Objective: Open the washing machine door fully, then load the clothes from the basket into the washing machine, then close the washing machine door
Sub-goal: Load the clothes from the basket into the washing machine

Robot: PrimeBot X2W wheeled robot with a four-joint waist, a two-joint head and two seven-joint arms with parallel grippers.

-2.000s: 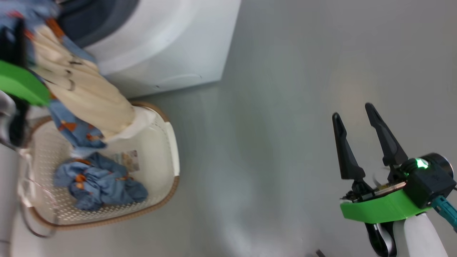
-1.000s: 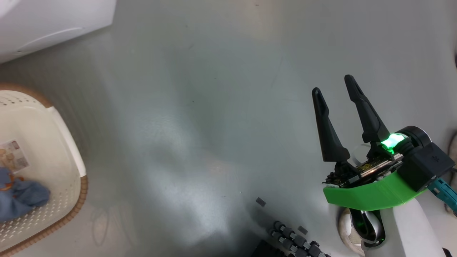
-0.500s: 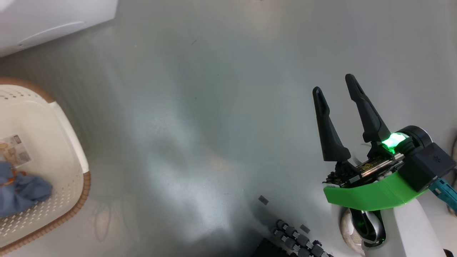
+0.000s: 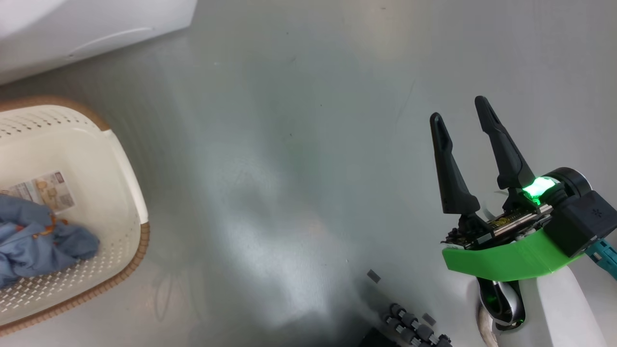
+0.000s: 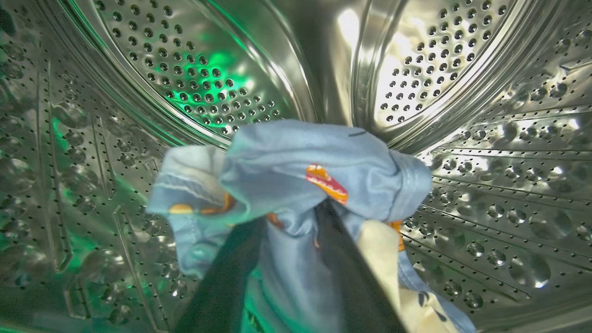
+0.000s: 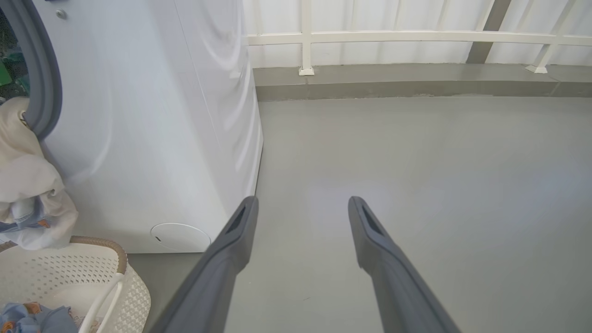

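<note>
My left gripper [image 5: 291, 215] is deep inside the washing machine's steel drum [image 5: 185, 69]. A bundle of the clothes [image 5: 296, 157], light blue with orange prints and a cream part, is draped over and between its dark fingers and hides their tips. The cream part [image 6: 23, 185] trails out of the opening past the grey gasket [image 6: 46, 83]. Another blue bundle [image 4: 38, 241] lies in the cream basket [image 4: 130, 193] in front of the washing machine [image 6: 152, 115]. My right gripper [image 4: 460, 108] hangs open over bare floor, holding nothing. The washing machine door is out of view.
The round filter cap [image 6: 180, 236] sits low on the machine front, just above the basket rim [image 6: 99, 243]. Grey floor stretches right of the machine to a white railing [image 6: 416, 37]. My base's dark rollers [image 4: 409, 323] show at the lower edge.
The head camera has shifted, so more of the basket shows at the left. Two seconds ago the left gripper carried the bundle above the basket; now it is in the drum. The right gripper stays open.
</note>
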